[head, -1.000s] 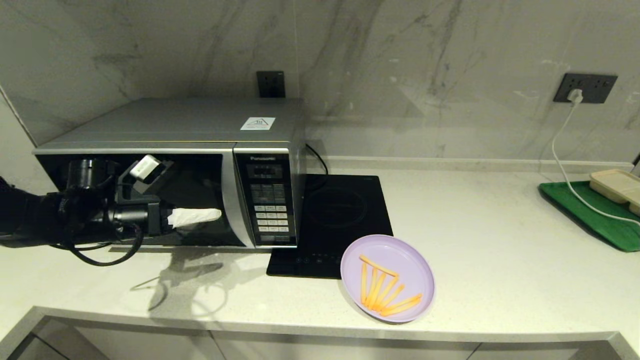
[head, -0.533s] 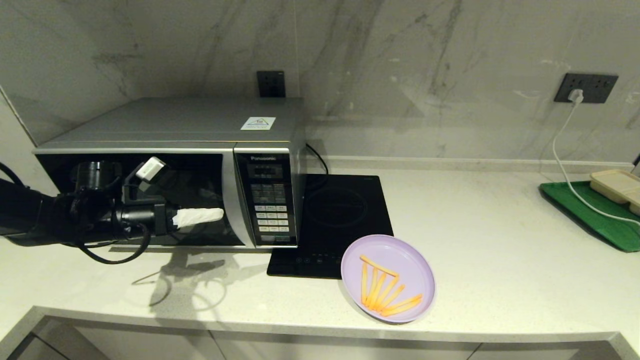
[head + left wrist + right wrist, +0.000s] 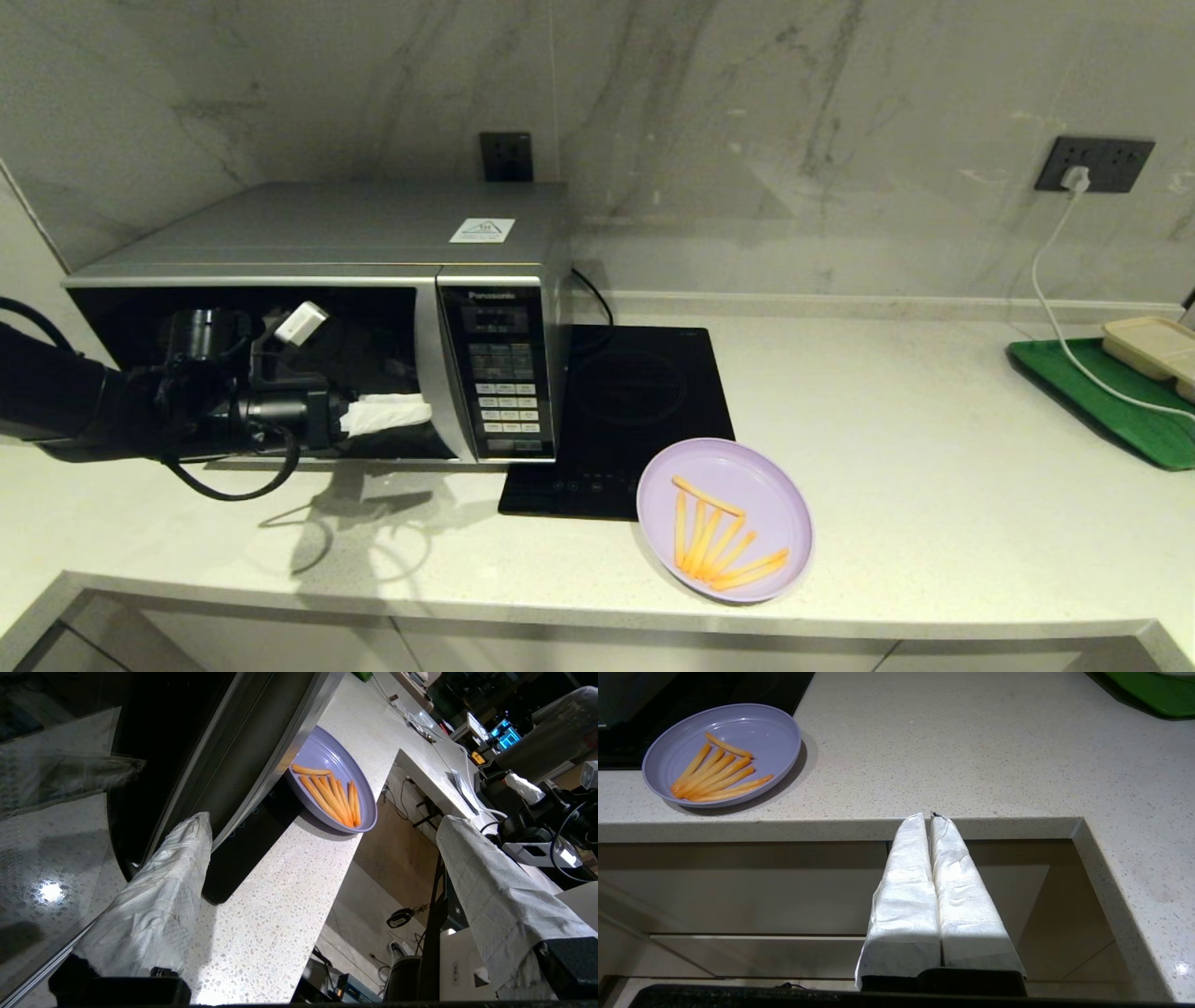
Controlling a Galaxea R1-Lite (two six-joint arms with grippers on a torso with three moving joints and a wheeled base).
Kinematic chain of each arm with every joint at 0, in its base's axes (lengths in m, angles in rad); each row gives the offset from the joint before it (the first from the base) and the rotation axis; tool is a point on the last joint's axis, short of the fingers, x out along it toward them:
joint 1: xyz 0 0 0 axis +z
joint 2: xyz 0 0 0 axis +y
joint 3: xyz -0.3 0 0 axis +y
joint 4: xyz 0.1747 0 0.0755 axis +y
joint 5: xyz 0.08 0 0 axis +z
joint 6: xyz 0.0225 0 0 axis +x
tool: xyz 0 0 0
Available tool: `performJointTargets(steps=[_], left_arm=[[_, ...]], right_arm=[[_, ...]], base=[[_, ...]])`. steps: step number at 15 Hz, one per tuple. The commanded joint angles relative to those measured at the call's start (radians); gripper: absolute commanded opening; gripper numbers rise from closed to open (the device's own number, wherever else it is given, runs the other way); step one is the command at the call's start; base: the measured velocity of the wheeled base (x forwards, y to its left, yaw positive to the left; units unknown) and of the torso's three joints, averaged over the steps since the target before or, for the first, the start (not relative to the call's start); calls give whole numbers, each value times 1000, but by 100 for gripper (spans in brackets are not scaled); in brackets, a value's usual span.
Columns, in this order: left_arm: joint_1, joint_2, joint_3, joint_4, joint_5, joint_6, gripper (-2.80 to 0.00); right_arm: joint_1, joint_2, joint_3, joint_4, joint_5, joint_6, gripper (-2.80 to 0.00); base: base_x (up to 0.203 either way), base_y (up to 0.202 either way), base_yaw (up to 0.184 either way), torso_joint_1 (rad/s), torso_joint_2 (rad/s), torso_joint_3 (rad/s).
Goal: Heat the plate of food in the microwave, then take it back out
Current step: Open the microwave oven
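The silver-grey microwave stands at the back left of the counter with its dark glass door closed. My left gripper is open in front of the lower right part of that door, next to the keypad panel. In the left wrist view its wrapped fingers stand wide apart, one close to the door's silver edge, with nothing between them. The lilac plate of fries rests near the counter's front edge, partly on the cooktop corner. My right gripper is shut and empty out past the counter edge, right of the plate.
A flat black induction cooktop lies between microwave and plate. A green tray with a beige container sits at the far right, crossed by a white cable from a wall socket. Cabinet fronts lie under the counter edge.
My left gripper has slid to the right along the microwave door and a little lower, nearer the keypad side. The plate and the right gripper have not moved.
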Motion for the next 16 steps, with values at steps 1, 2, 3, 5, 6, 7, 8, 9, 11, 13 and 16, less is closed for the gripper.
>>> performJointTargets(steps=[1, 2, 3, 5, 6, 7, 8, 9, 11, 13, 16], left_arm=[[0, 4, 0, -1, -7, 1, 0], [3, -2, 3, 0, -7, 2, 0], [4, -4, 12, -1, -7, 11, 0], [2, 4, 23, -1, -7, 43, 0], [2, 14, 23, -3, -7, 56, 0], [2, 31, 23, -4, -9, 73, 0], [2, 50, 22, -19, -10, 96, 0], [1, 71, 21, -50, -15, 121, 0], [2, 91, 18, -110, -59, 136, 0], [-3, 97, 12, -113, -63, 142, 0], [-6, 97, 6, -113, -64, 144, 0]], right_arm=[[1, 0, 0, 1, 0, 1, -280], [1, 0, 0, 1, 0, 1, -280], [1, 0, 0, 1, 0, 1, -280], [0, 0, 0, 1, 0, 1, -280], [1, 0, 0, 1, 0, 1, -280], [-1, 0, 0, 1, 0, 1, -280], [1, 0, 0, 1, 0, 1, -280], [-1, 0, 0, 1, 0, 1, -280], [1, 0, 0, 1, 0, 1, -280], [1, 0, 0, 1, 0, 1, -280], [1, 0, 0, 1, 0, 1, -280]], base=[[0, 0, 0, 0, 0, 0], [0, 0, 0, 0, 0, 0], [0, 0, 0, 0, 0, 0], [0, 0, 0, 0, 0, 0], [0, 0, 0, 0, 0, 0], [0, 0, 0, 0, 0, 0], [0, 0, 0, 0, 0, 0], [0, 0, 0, 0, 0, 0], [0, 0, 0, 0, 0, 0], [0, 0, 0, 0, 0, 0], [0, 0, 0, 0, 0, 0]])
